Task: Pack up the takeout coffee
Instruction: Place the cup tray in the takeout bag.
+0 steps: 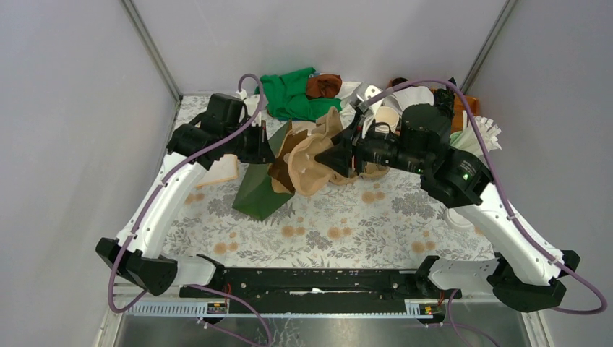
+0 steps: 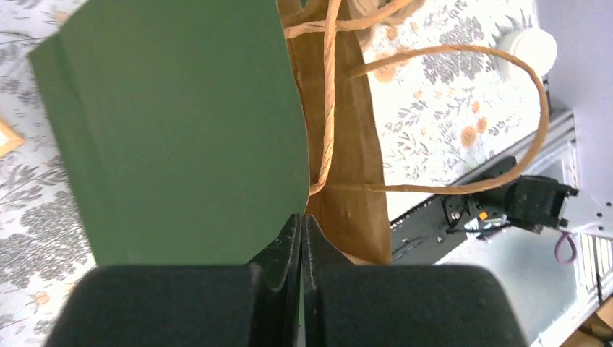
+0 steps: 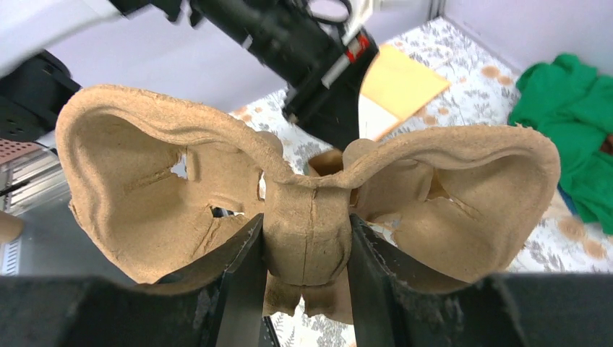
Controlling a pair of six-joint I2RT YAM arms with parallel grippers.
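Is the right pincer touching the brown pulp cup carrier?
Touching. The right wrist view shows the right pincer clamped on the centre post of the cup carrier, with no gap on either side.

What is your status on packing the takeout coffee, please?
Left fingers pinch green bag rim. Right fingers clamp pulp carrier. Coffee on table, untouched.

My top camera sits high behind my bases and looks down and forward over the whole floral-print table (image 1: 340, 224) from well back. My left wrist camera peers along my left gripper (image 2: 301, 220), hard against a dark green paper bag (image 2: 181, 130), and faces my black base rail (image 2: 423, 215). My right wrist camera faces my left arm (image 3: 289, 43), close on a brown moulded-pulp cup carrier (image 3: 307, 217). The top view shares the bag and the carrier.
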